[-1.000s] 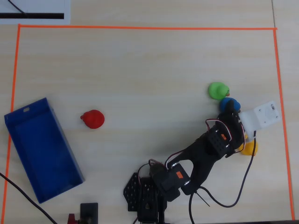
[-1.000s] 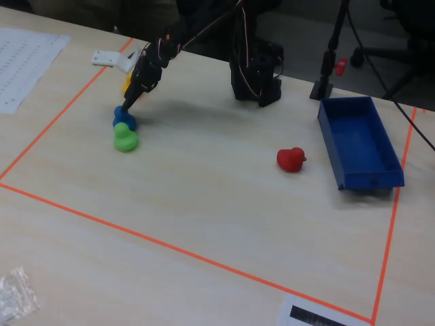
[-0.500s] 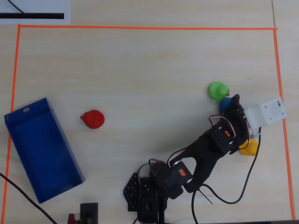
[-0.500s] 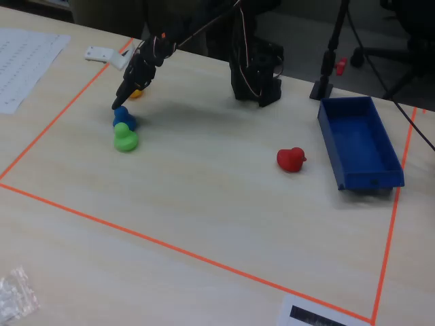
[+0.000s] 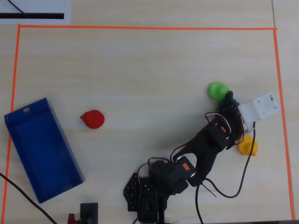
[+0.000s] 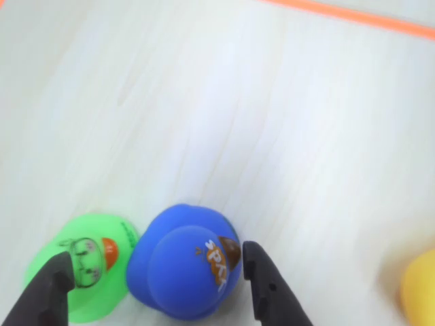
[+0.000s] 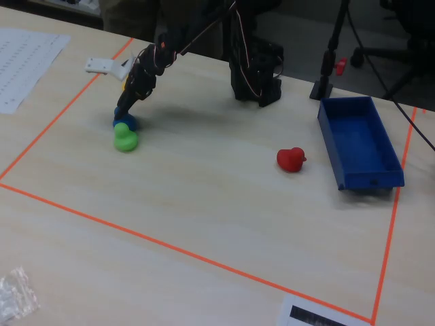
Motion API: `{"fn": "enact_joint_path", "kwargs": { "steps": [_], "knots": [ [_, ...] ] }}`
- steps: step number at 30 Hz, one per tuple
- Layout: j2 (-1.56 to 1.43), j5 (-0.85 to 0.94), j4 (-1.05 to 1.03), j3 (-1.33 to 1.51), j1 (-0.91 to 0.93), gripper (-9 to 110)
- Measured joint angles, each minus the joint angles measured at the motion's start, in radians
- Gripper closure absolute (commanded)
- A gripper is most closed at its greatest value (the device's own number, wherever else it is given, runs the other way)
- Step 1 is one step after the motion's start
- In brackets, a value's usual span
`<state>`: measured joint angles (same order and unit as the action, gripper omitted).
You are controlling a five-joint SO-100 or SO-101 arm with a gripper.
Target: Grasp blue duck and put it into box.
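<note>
The blue duck (image 6: 183,265) sits on the table against the green duck (image 6: 88,265). My gripper (image 6: 156,255) is open and low over them. Its right finger (image 6: 262,285) is just beside the blue duck's beak side, and its left finger (image 6: 47,292) lies over the green duck. In the overhead view the gripper (image 5: 230,100) hides nearly all of the blue duck (image 5: 235,102), at the right of the table. The fixed view shows the blue duck (image 7: 126,123) under the gripper (image 7: 124,115). The dark-blue box (image 5: 42,149) lies far away at the left, empty.
The green duck (image 5: 217,90) touches the blue one. A yellow duck (image 5: 246,145) sits close by the arm. A red duck (image 5: 93,119) stands mid-table near the box (image 7: 357,142). Orange tape (image 5: 280,93) borders the work area.
</note>
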<state>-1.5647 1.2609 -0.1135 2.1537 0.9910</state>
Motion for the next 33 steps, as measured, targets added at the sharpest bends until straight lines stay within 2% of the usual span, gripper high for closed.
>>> {"fn": "enact_joint_path", "kwargs": {
  "steps": [20,24,27,33],
  "knots": [
    [0.063,0.026,0.103,0.044,-0.003,70],
    [0.063,0.037,0.106,0.051,-0.003,82],
    [0.063,0.043,0.110,0.057,-0.003,100],
    [0.061,0.069,0.126,0.067,-0.017,101]
  ]
}}
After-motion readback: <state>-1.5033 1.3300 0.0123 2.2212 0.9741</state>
